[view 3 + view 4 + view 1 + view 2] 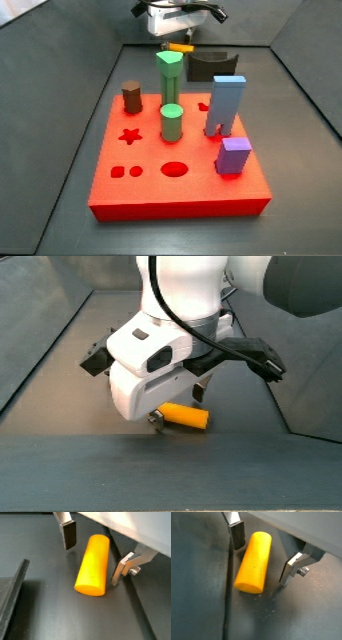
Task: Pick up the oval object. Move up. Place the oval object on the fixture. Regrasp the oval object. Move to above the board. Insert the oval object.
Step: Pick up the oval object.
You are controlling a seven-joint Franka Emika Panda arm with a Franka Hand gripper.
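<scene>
The oval object is a long yellow-orange peg lying flat on the dark floor. It also shows in the other wrist view. My gripper is open and lowered around it, with one finger on each side of the peg and a gap left on both sides. In a side view the peg lies beyond the fixture, a dark block behind the red board. In a side view the peg lies under my white hand.
On the board stand a brown peg, two green pegs, a tall blue block and a purple block. A dark raised slab lies beside the peg. Grey walls enclose the floor.
</scene>
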